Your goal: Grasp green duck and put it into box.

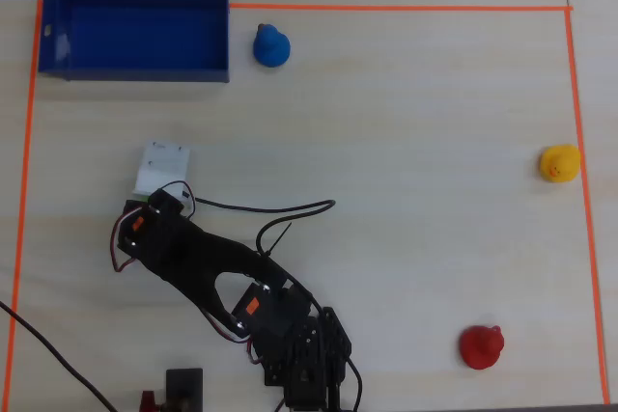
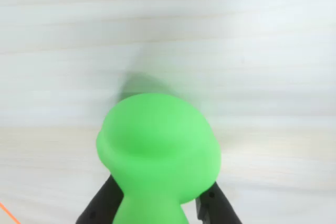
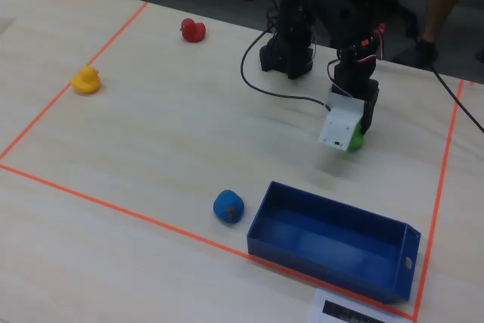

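The gripper [image 2: 160,211] is clenched on the green duck [image 2: 157,150], with one black finger [image 2: 100,208] on each side of it in the wrist view. In the fixed view the green duck [image 3: 355,140] peeks out beside the white camera block [image 3: 338,126], still on the worktop [image 3: 151,126]. The box [image 3: 333,243] sits near it, open on top. A blue duck [image 3: 228,206] sits just beside the box.

Matte black jointed plastic arm [image 1: 208,267], orange-marked servo blocks [image 1: 253,306], loose black cable loop [image 1: 290,207], red and white thin wires [image 1: 118,248], white boxy wrist camera housing [image 3: 338,127], black gripper fingers [image 2: 100,208].
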`<action>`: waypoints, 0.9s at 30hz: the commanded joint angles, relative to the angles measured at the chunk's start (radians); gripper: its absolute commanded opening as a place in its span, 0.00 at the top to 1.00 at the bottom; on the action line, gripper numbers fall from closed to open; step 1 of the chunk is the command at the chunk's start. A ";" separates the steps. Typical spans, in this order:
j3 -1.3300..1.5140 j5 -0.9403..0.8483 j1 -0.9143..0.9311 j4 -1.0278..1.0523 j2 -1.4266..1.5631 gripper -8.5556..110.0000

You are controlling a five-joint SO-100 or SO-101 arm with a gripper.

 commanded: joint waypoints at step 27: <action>-0.118 0.057 0.623 -0.250 0.462 0.93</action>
